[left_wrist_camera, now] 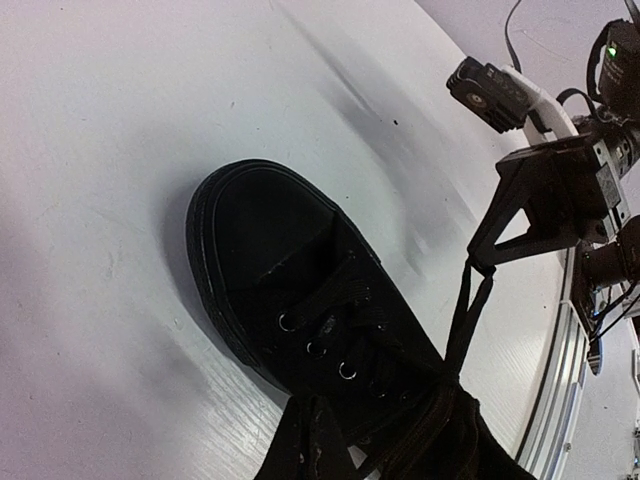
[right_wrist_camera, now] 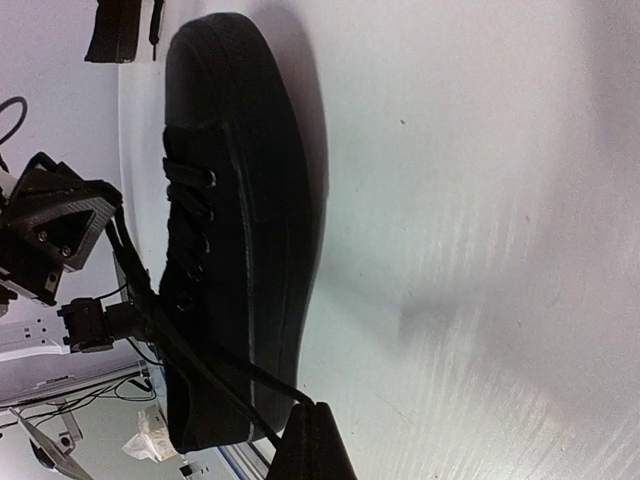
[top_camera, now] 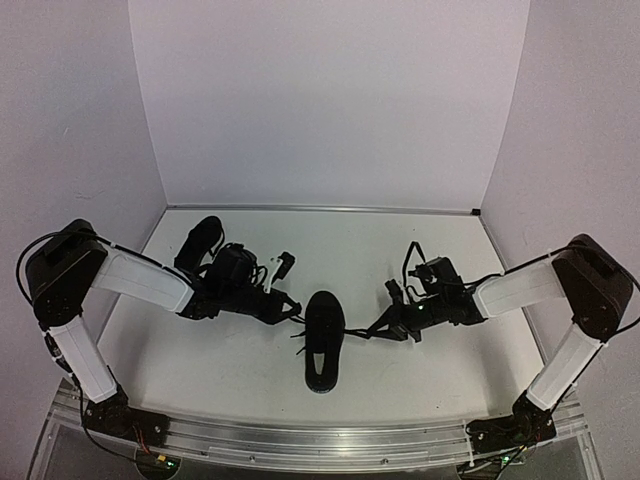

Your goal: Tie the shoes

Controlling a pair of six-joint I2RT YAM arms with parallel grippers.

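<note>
Near shoe [top_camera: 322, 338] is set sole-down on the table [top_camera: 420, 250] between the two tools, toe pointed away from the arm bases.

Left tool [top_camera: 289, 309] is held low, just left of the toe. It is seen clamped on the left lace [top_camera: 298, 322], which is drawn out from the eyelets to the tool tip. This is best confirmed in the right wrist view.

Right tool [top_camera: 376, 329] is held low, just right of the shoe's mid-section. It is pinched together on the right lace [top_camera: 357, 331], which is stretched taut from the eyelet area into the fingertips [right_wrist_camera: 305, 445]. In the left wrist view, the lace is seen hanging from that tool's tip, across the shoe.

The laces are pulled outward to opposite sides. Whether they are crossed over the tongue cannot be told.

Far shoe [top_camera: 201, 240] is lying beyond the left tool's wrist, well apart from both tips and untouched.
</note>
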